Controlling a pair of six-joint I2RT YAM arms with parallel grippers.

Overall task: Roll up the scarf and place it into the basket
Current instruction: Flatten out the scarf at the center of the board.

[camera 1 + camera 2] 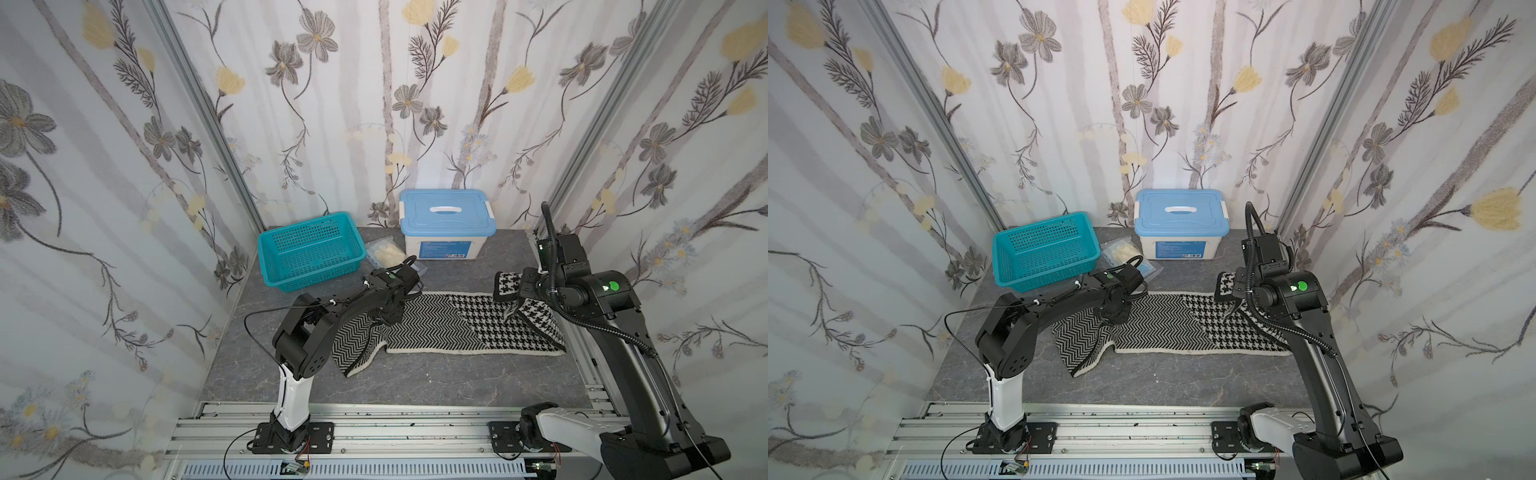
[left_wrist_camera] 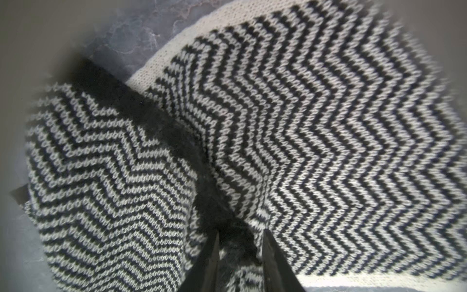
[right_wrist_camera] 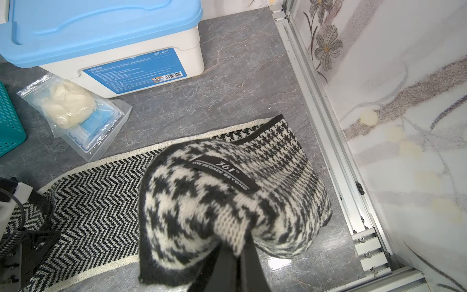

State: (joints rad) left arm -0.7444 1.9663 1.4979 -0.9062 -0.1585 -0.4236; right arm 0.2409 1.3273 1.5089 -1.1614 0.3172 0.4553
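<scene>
Scarf (image 1: pixel 436 328) lies stretched across the middle of the tabletop (image 1: pixel 415 382), unrolled. It is outside the basket (image 1: pixel 307 235). The herringbone half is on the left arm's side and the houndstooth half on the right arm's side.

Left arm (image 1: pixel 332 316) is down on the herringbone end. The left jaws stand only a little apart, with a bunch of the black edging pinched between the fingers (image 2: pixel 209 263). In the left wrist view the cloth (image 2: pixel 303 126) tents up toward them. That end is rumpled, with one corner (image 1: pixel 357 365) flopped toward the front of the tabletop.

Right arm (image 1: pixel 602 299) is over the houndstooth end. The right jaws are closed tight on it, fingers (image 3: pixel 250 268) clamped into the knit. The end is lifted off the tabletop and doubled back over itself (image 3: pixel 202 202). A black label (image 3: pixel 222 174) reading "361° ONE DEGREE BEYOND" faces up.

Basket sits back left, visible in both top views (image 1: pixel 1040 239), apart from the scarf and just behind the left arm's wrist. A clear bag (image 1: pixel 386 251) with cream contents lies between the basket and a white box with a blue lid (image 1: pixel 446 212) at the back wall.
</scene>
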